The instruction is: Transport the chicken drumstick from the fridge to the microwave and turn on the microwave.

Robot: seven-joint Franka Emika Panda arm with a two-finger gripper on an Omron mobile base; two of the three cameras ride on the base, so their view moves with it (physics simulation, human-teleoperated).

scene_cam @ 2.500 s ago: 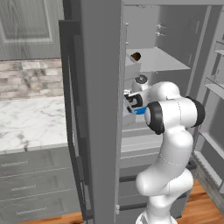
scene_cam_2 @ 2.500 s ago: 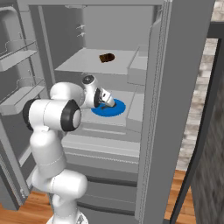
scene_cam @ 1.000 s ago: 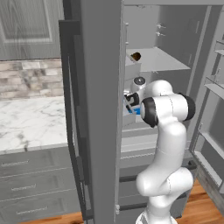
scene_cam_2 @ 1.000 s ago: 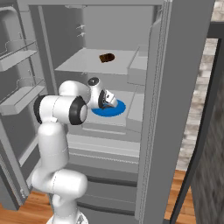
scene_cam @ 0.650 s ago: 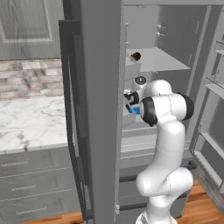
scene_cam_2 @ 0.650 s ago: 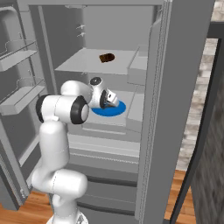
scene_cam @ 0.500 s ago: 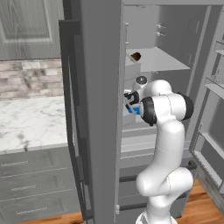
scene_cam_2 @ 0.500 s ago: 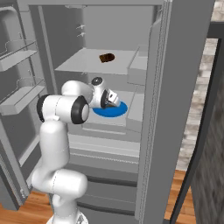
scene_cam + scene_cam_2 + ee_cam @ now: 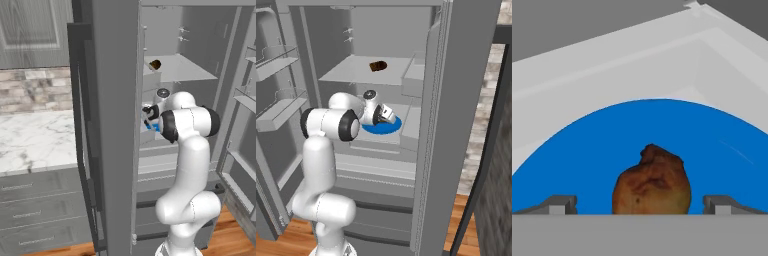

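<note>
The gripper (image 9: 640, 207) is seen spread wide, one dark tip low at each side of the hand view, nothing pinched. Between those tips the drumstick (image 9: 652, 182) is framed, a knobbly brown-tan lump, clear gaps left on both sides of it. The drumstick is seated on a blue plate (image 9: 582, 165), and blue is spread out all around it. Past the plate's far rim a pale shelf (image 9: 612, 75) is met, with a raised edge running behind it.

From the right base view, the plate (image 9: 387, 127) is found on the fridge's (image 9: 461, 100) middle shelf, and the gripper (image 9: 390, 115) is held just over the plate's near side, pointed in and down at it. The arm (image 9: 323, 150) is bent up from the floor and reached through the open doorway. One shelf above the plate, a dark brown lump (image 9: 377, 66) is set toward the back. Left of the plate, door shelves (image 9: 278, 110) are hung on the opened door.

From the left base view, the gripper (image 9: 148, 116) is tucked behind the edge of the fridge (image 9: 117, 125) door, a sliver of blue plate (image 9: 155, 127) beside it. Above it the brown lump (image 9: 154, 64) is glimpsed again. Left of the fridge, a marble counter (image 9: 35, 135) is laid over grey drawers (image 9: 40, 210), with a stone backsplash (image 9: 35, 90) behind.
</note>
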